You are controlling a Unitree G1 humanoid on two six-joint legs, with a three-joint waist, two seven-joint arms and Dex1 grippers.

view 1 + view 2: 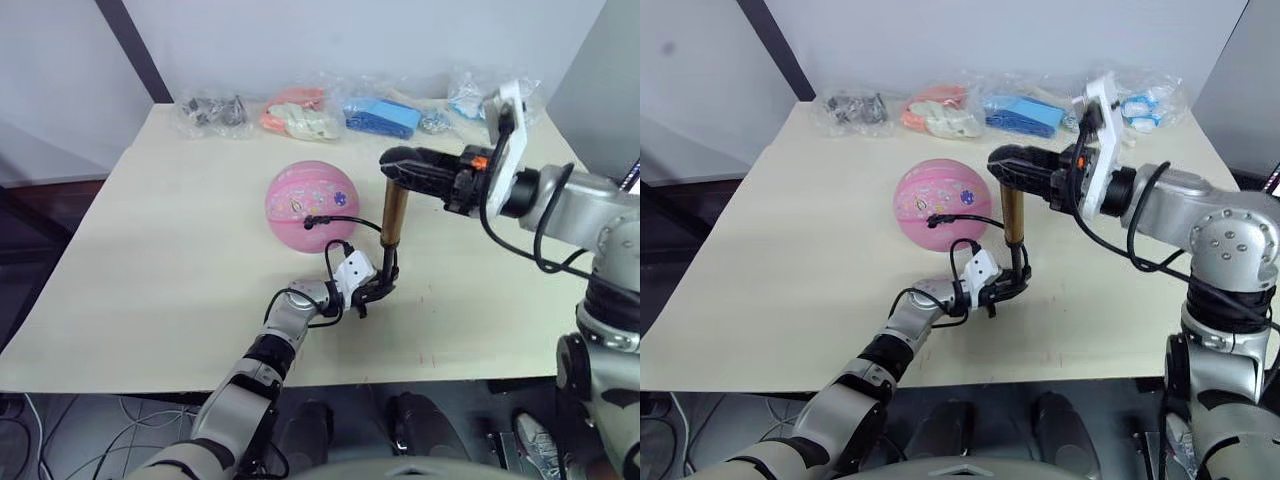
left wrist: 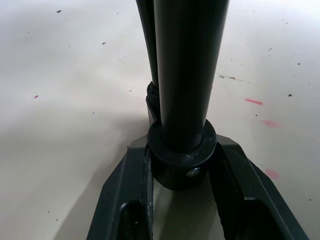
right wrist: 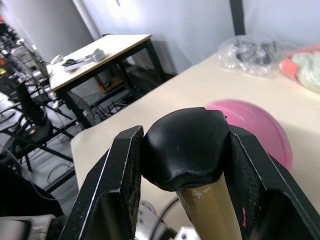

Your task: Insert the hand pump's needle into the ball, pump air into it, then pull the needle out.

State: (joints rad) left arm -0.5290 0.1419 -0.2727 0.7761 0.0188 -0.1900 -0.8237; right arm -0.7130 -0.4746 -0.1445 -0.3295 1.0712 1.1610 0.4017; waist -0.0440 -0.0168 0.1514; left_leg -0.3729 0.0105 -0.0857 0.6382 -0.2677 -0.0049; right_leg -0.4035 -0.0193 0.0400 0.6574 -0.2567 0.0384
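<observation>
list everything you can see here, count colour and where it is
ball: one, pink with small prints, middle of the table
hand pump: one, gold-brass barrel with black ends, upright just right of the ball, base on the table
hose: one, thin black, running from the pump's base to the ball's near side
plastic bags: about four, clear, holding dark, orange-white and blue items, in a row along the table's far edge
table: one, pale beige top
second table: one, light top with dark legs, in the background in the right wrist view
left gripper: black fingers shut on the pump's base
right gripper: black fingers shut on the pump's top handle
</observation>
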